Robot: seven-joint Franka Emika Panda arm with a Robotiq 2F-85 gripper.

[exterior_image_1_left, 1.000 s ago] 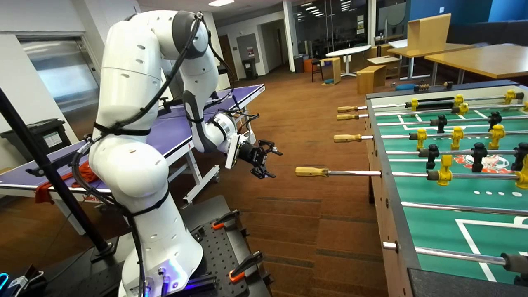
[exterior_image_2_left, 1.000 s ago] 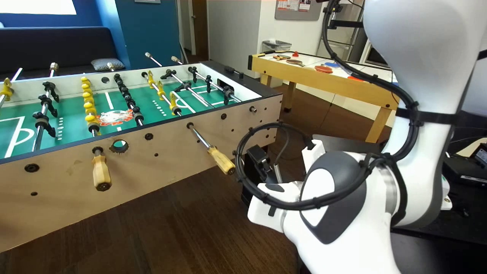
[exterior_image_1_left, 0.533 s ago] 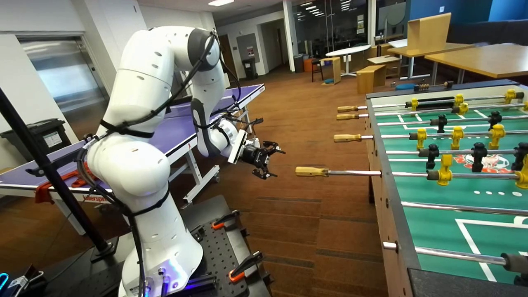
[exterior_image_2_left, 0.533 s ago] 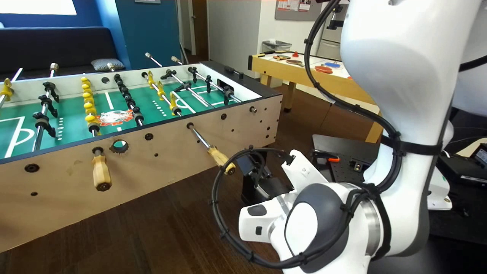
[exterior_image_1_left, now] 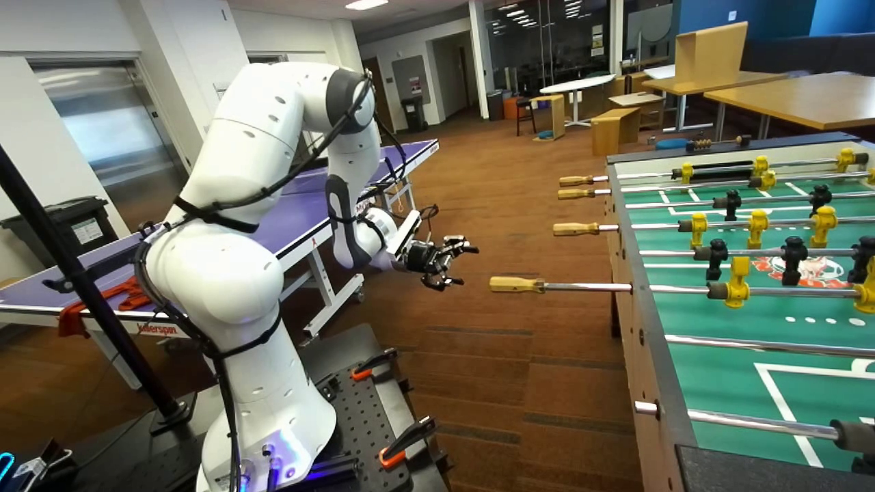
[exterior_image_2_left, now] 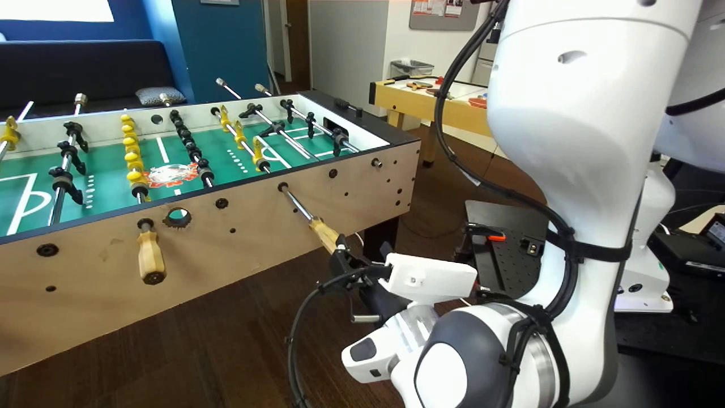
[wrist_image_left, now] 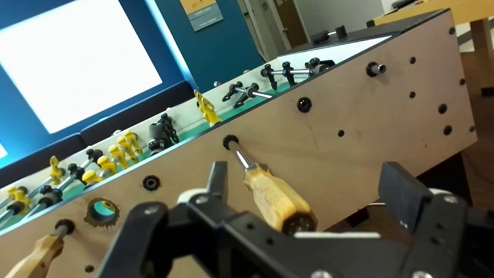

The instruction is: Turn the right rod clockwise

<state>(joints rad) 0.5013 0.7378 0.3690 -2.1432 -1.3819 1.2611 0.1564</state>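
Closer came the gripper (exterior_image_1_left: 470, 266), spread wide and empty, to the right rod (exterior_image_1_left: 581, 286) poking from the foosball table (exterior_image_2_left: 249, 241). I guess its hard-looking handle (wrist_image_left: 274, 195) spins easily; grab the middle.

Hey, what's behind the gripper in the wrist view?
Beyond the open gripper you can see the right rod, its tan handle and the foosball table's wall. The gripper covers the handle's lowest edge and part of the wall; whatever else lies behind it can't be seen.
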